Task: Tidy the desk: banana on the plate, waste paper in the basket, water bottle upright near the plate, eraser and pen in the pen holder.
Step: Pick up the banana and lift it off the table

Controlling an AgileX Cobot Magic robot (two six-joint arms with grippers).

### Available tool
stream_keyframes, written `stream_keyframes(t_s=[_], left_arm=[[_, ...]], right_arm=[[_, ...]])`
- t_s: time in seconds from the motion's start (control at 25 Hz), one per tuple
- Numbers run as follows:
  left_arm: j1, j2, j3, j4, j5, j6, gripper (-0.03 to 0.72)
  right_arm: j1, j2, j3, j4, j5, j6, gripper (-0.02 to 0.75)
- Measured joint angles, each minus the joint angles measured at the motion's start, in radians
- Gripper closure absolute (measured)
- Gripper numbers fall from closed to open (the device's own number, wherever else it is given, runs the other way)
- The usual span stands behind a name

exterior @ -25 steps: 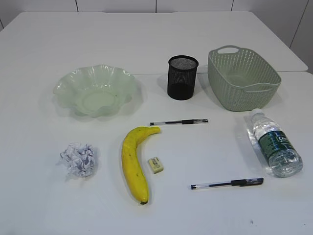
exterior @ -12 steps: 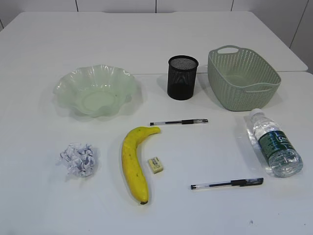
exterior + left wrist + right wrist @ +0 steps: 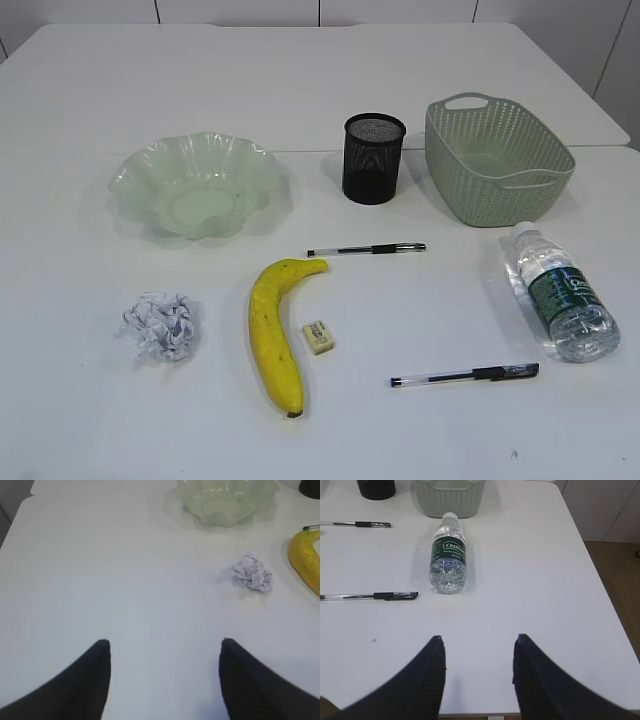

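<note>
On the white desk (image 3: 300, 80) lie the banana (image 3: 274, 332), the pale yellow eraser (image 3: 318, 337) beside it, two pens (image 3: 366, 249) (image 3: 465, 375), the crumpled waste paper (image 3: 160, 325) and the water bottle (image 3: 560, 293) on its side. Behind them stand the ruffled green plate (image 3: 195, 185), the black mesh pen holder (image 3: 373, 158) and the sage basket (image 3: 497, 158). Neither arm shows in the exterior view. My left gripper (image 3: 164, 642) hangs open over bare desk, short of the waste paper (image 3: 252, 572). Open and empty, my right gripper (image 3: 479, 639) sits near the desk's front edge, short of the water bottle (image 3: 449, 557).
The desk's right edge (image 3: 600, 585) drops to a brown floor close to my right gripper. A seam (image 3: 300, 150) between two joined tabletops runs behind the plate and the basket.
</note>
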Motion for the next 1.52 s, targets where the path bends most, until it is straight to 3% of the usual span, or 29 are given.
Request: stream_keyframes(t_s=[0.4, 0.8, 1.32, 1.52], left_arm=[[0.0, 0.0, 0.0, -0.006, 0.0, 0.0, 0.214], [-0.002, 0.062, -0.054, -0.008, 0.043, 0.0, 0.216], [-0.033, 0.224, -0.164, 0.073, 0.12, 0.0, 0.216], [-0.057, 0.26, -0.224, 0.158, 0.122, 0.0, 0.216]], right_arm=[[0.0, 0.014, -0.002, 0.006, 0.011, 0.072, 0.4], [0.0, 0.236, -0.074, -0.023, 0.036, 0.089, 0.4], [0.0, 0.48, -0.304, -0.162, 0.036, 0.12, 0.4], [0.0, 0.599, -0.366, -0.168, 0.017, 0.13, 0.4]])
